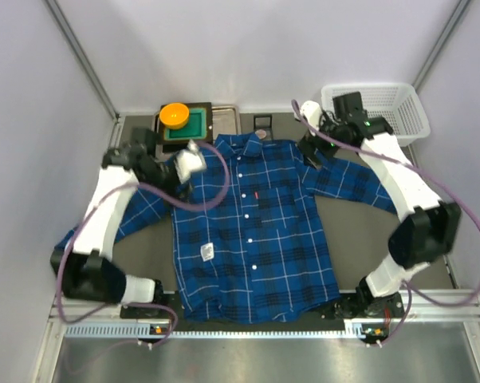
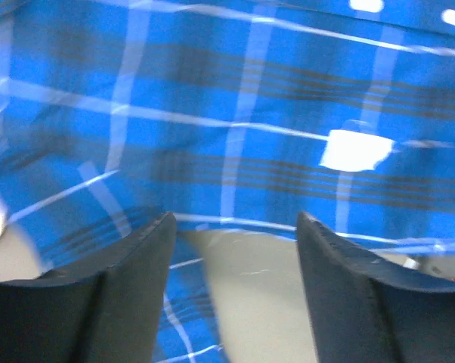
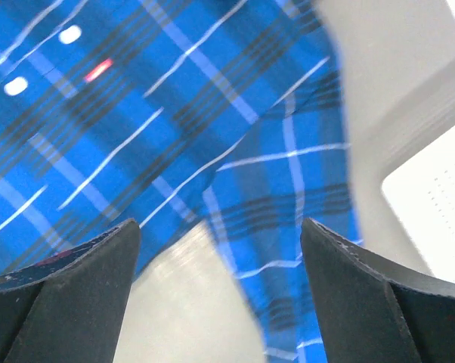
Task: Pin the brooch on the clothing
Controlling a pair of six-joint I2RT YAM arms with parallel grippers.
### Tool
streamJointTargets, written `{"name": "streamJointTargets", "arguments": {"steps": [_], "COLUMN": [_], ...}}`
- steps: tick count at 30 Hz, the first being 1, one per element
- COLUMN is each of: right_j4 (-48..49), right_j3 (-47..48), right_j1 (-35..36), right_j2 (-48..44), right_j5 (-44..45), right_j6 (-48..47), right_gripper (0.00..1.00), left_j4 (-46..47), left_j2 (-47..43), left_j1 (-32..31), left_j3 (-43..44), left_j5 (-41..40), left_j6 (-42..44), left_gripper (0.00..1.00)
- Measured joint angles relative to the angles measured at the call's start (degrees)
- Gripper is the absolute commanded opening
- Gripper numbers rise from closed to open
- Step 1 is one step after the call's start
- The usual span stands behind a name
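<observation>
Arm bases (image 1: 144, 291) are bolted at the near edge of the table (image 1: 367, 231). Beyond them the shirt (image 1: 252, 231) lies flat and face up, buttoned, with the collar at the far end, the sleeves spread to either side and a red mark (image 1: 257, 197) on the chest pocket. The left gripper (image 1: 194, 159) sits over the shoulder region on its own side, fingers set wide with nothing between them and plaid cloth showing in the gap. The right gripper (image 1: 310, 148) sits over the opposite shoulder seam, also spread wide and empty. The brooch (image 1: 262, 134) lies on the table just beyond the collar, apart from both grippers. Farthest back stand an orange dish (image 1: 175, 114), a green block (image 1: 189, 128) and a white basket (image 1: 383, 108).
</observation>
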Motion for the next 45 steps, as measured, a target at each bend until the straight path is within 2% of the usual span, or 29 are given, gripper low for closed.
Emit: {"name": "streamJointTargets", "arguments": {"steps": [3,4,6,9,12,18,26,29,33,40,42,43,45], "right_j4": [-3.17,-4.39,-7.45,-10.99,-13.49,-14.38,-14.14,-14.03,-13.73,-12.52,-12.61,-12.76,-13.00], "right_j3": [-8.07,-11.91,-18.64,-27.28,-31.98,-33.27,-34.53,-35.91,-37.51,-41.05,-41.90,-41.94,-41.86], "right_j1": [1.14,1.95,3.48,4.76,4.83,4.92,4.92,4.92,4.94,5.68,5.90,5.90,5.90], "right_j2": [-9.64,-12.33,-15.06,-15.26,-15.23,-15.23,-11.80,-9.81,-8.76,-8.72,-8.72,-8.74,-9.25], "right_j5": [-2.29,-3.04,-3.91,-4.31,-3.96,-3.10,-3.21,-3.15,-3.15,-2.40,-1.84,-1.64,-1.38], "right_j6": [-0.37,-0.57,-0.55,-0.50,-0.48,-0.46,-0.50,-0.66,-0.87,-1.29,-1.51,-1.55,-1.60], "right_gripper": [0.77,0.76,0.71,0.61,0.55,0.54,0.51,0.51,0.51,0.51,0.52,0.52,0.53], "left_j4": [-3.87,-5.07,-6.71,-6.43,-2.99,4.72,7.87,8.41,8.48,8.33,6.93,5.73,3.37], "left_j2": [-10.01,-13.57,-16.96,-18.38,-17.18,-10.95,-6.40,-6.14,-6.10,-7.63,-8.50,-8.87,-9.66], "left_j1": [-12.31,-18.21,-25.79,-36.68,-45.99,-57.09,-63.47,-65.70,-68.63,-70.36,-70.12,-69.48,-67.32], "left_j3": [-9.90,-15.02,-20.81,-25.42,-27.71,-32.15,-37.81,-39.69,-42.14,-42.64,-41.53,-40.13,-35.52], "left_j5": [-0.35,-0.90,-2.19,-4.66,-6.88,-12.41,-19.82,-21.22,-22.29,-22.51,-22.86,-22.80,-22.21], "left_j6": [2.40,2.75,2.19,-0.50,-4.09,-8.41,-9.33,-8.83,-6.97,-5.66,-6.40,-6.73,-7.48], "left_gripper": [0.55,0.53,0.47,0.42,0.36,0.33,0.29,0.35,0.60,0.80,0.87,0.99,0.99]}}
